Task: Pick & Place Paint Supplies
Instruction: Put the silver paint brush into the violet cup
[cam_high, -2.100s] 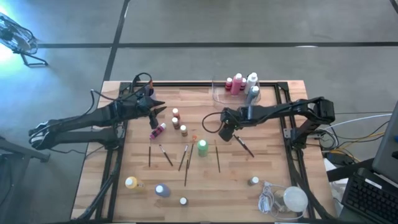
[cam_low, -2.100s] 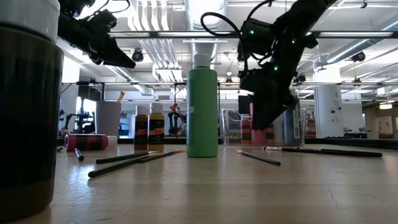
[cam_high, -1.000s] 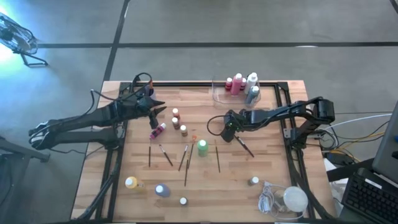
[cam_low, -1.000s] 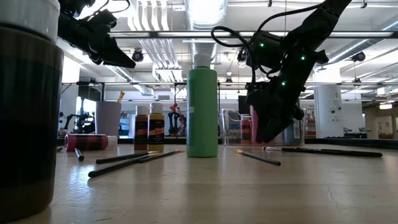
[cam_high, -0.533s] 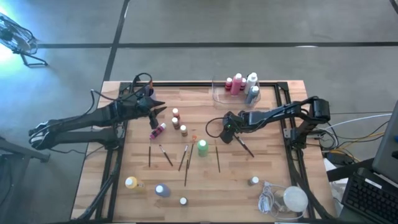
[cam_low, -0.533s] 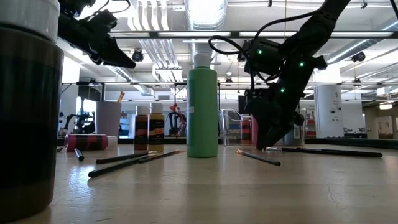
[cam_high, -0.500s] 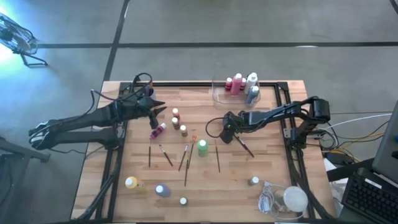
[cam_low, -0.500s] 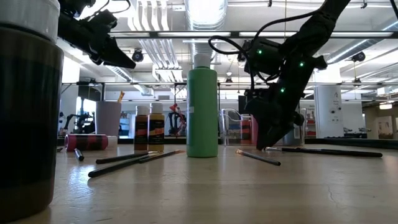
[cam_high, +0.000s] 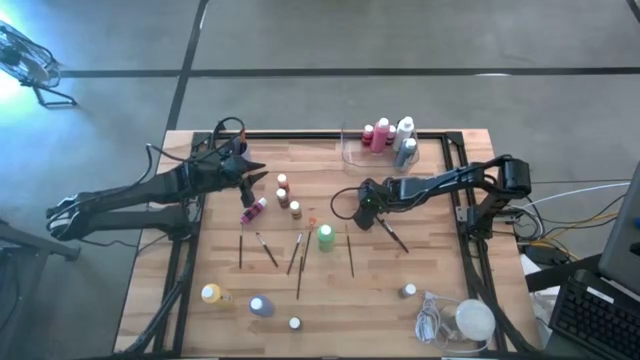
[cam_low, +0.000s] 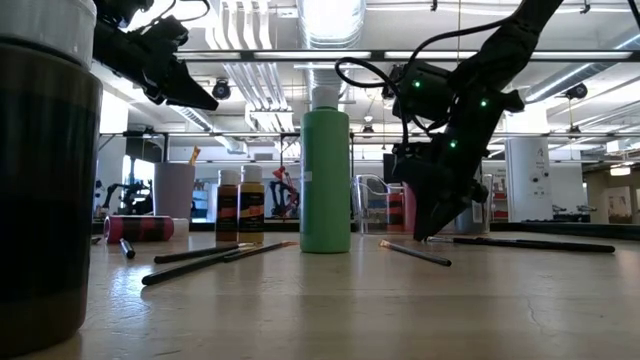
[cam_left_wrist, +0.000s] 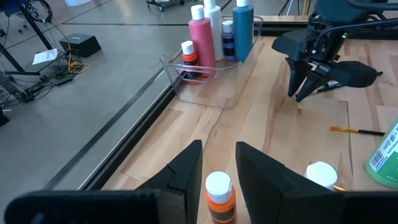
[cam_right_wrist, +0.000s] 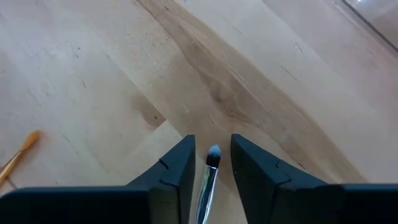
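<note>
A thin dark paintbrush (cam_high: 392, 236) lies flat on the wooden table right of centre, its pale bristle end (cam_right_wrist: 213, 153) toward the table's middle. My right gripper (cam_high: 370, 217) points steeply down at that end. Its fingers (cam_right_wrist: 180, 168) stand close on either side of the bristles, with a narrow strip of table showing on each side. In the low view its tip (cam_low: 425, 236) is down at the tabletop. My left gripper (cam_high: 258, 172) hangs open above the table's far left, over small bottles (cam_high: 283, 183). A green bottle (cam_high: 325, 237) stands at centre among several more brushes (cam_high: 299, 255).
A clear tray (cam_high: 350, 150) at the far edge holds several bottles (cam_high: 385, 135). A pink bottle (cam_high: 254, 210) lies on its side at the left. More bottles (cam_high: 211, 293) stand along the near edge. A white lump with a coiled cord (cam_high: 470, 320) sits near right.
My right gripper has sunk to the tabletop at the paintbrush's bristle end, and its fingers have drawn closer together around it. The paintbrush lies where it was.
</note>
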